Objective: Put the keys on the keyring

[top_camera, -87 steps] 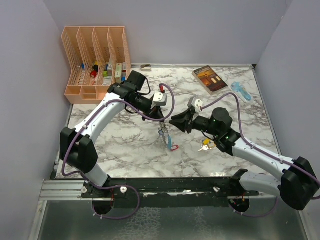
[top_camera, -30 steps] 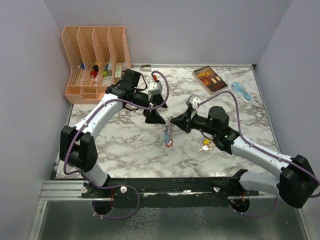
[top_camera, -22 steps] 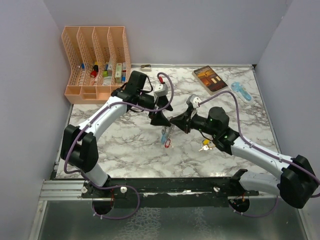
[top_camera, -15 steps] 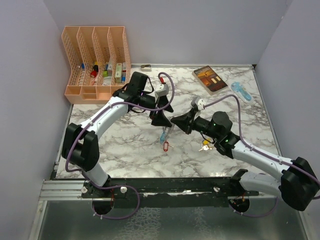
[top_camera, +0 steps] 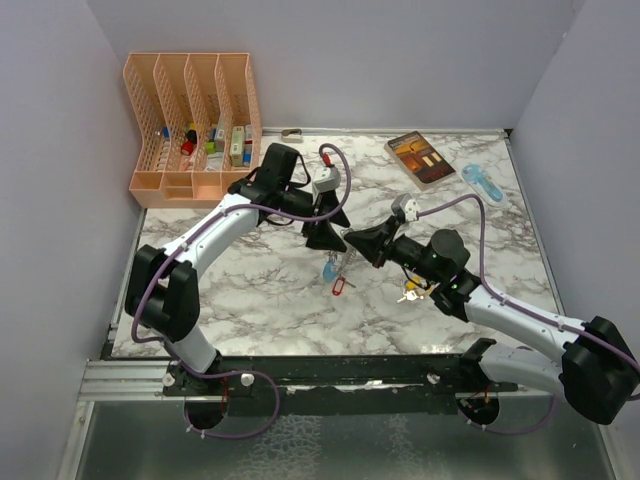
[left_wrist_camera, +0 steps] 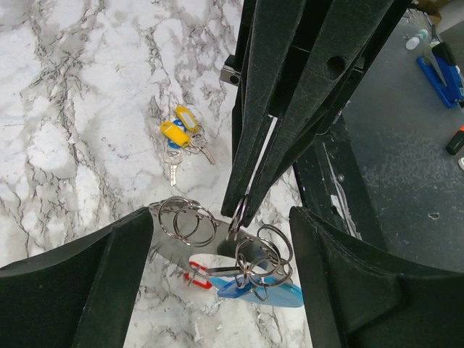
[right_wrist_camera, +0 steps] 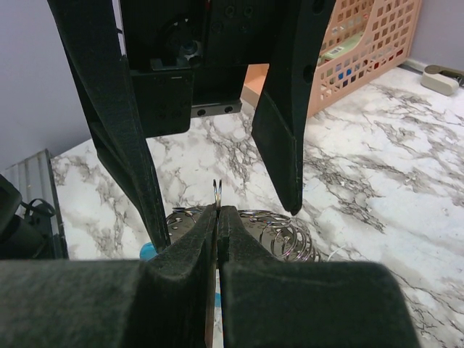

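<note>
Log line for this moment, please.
right tool: shut on keyring | keyring: hanging below it | left tool: open, either side of keyring | loose keys: on table, not yet attached

One peach plastic desk organiser (top_camera: 150, 110) with four upright slots; one brown rectangular book (top_camera: 420, 159); one light-blue oblong plastic item (top_camera: 483, 183); one small beige object (top_camera: 291, 132); one marble table (top_camera: 250, 290); one keyring (left_wrist_camera: 250, 272), a bunch of thin metal rings carrying one light-blue curved piece and one red tag; one loose key cluster (left_wrist_camera: 181, 138) with two yellow tags; two black two-finger grippers, left gripper (top_camera: 322, 234) and right gripper (top_camera: 348, 237)
</note>
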Controlling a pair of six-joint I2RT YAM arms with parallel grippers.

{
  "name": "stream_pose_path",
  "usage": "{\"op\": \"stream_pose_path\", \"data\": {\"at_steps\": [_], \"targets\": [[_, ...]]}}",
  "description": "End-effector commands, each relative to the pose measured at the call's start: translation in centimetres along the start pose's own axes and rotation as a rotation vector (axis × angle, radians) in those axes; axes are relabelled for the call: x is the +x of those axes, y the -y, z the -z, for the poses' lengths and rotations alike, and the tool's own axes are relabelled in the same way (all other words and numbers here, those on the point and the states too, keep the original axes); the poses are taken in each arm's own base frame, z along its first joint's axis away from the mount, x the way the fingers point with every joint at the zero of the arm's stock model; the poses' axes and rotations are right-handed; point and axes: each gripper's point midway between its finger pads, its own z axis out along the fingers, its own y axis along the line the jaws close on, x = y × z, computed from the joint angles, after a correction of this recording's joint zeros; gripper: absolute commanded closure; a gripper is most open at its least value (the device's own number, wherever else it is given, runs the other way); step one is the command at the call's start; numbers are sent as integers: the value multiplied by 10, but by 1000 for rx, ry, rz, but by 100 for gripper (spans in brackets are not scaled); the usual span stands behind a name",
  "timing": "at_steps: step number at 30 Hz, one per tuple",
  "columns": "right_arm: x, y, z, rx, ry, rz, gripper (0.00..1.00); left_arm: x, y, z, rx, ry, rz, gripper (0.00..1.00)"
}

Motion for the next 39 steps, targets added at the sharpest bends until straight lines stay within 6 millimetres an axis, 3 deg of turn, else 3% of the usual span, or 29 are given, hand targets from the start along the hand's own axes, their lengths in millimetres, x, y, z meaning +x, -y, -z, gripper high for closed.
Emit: {"op": "stream_pose_path", "data": {"at_steps": [1, 5, 9, 18, 23, 26, 34, 39], "targets": [[-37, -4, -3, 1, 124, 12, 99, 0, 4, -9, 38, 6, 8, 24], [-41, -4, -2, 5, 135, 13, 99, 1, 0, -9, 14, -3, 5, 41], [-40, -3, 1, 14, 137, 11, 99, 1, -1, -8, 8, -6, 6, 49], [-38, -1, 10, 40, 152, -6, 99, -3, 2, -8, 22, -4, -4, 53], [-38, -1, 12, 43, 160, -10, 99, -2, 6, -7, 40, -2, -9, 61], [-37, -2, 12, 39, 162, -16, 99, -13, 9, -5, 49, 11, -42, 63], [-33, -2, 13, 34, 174, -39, 99, -17, 17, -4, 89, 27, -63, 67], [-32, -2, 14, 35, 179, -49, 99, -17, 18, -3, 95, 31, -69, 88]]}}
